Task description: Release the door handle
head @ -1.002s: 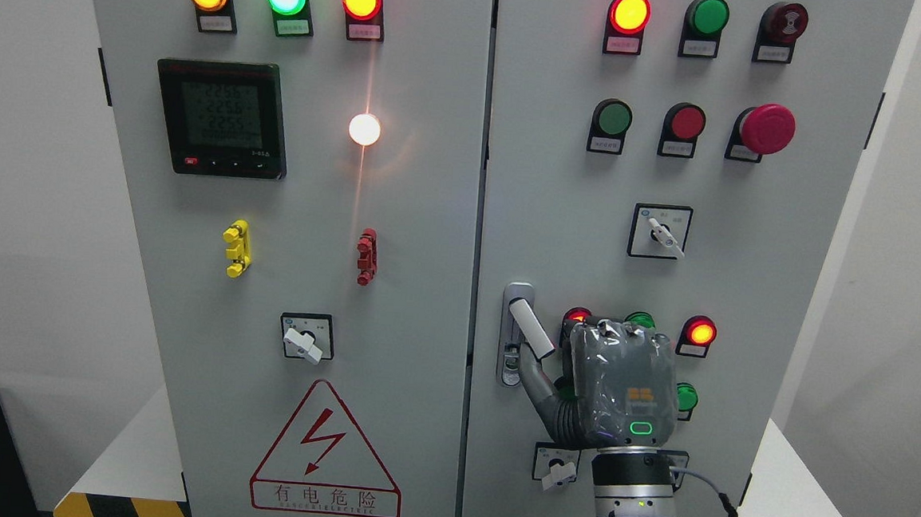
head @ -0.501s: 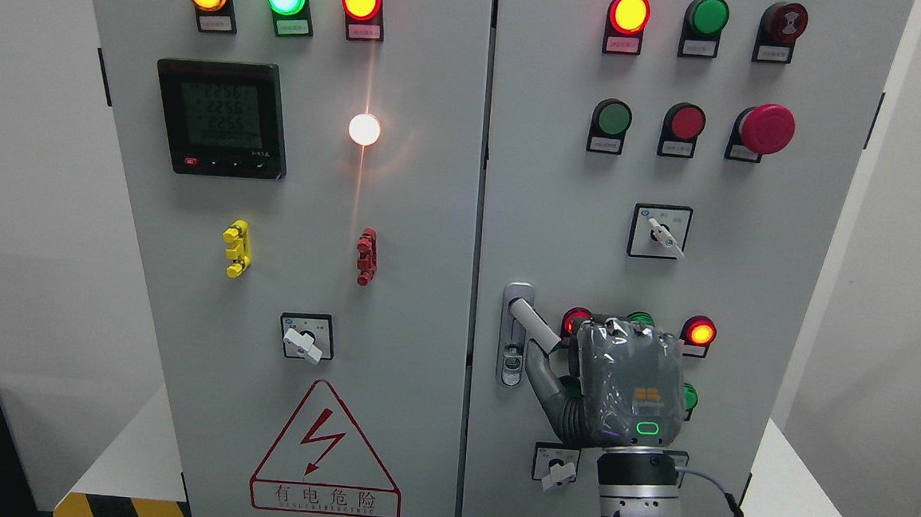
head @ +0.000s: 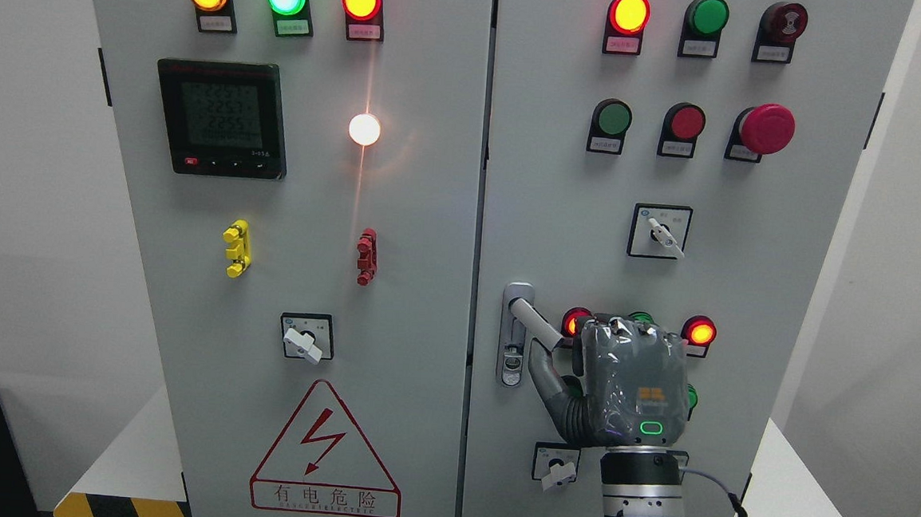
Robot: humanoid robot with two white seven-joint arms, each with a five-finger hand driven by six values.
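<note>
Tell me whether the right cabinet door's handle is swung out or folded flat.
Swung out. The door handle angles down-right off its latch plate toward the right hand.

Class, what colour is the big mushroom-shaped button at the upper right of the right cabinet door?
The mushroom button is red, seen clearly in the head view.

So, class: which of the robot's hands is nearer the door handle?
Right. The right hand sits just right of the door handle, at its outer end. The left hand is not in view.
</note>
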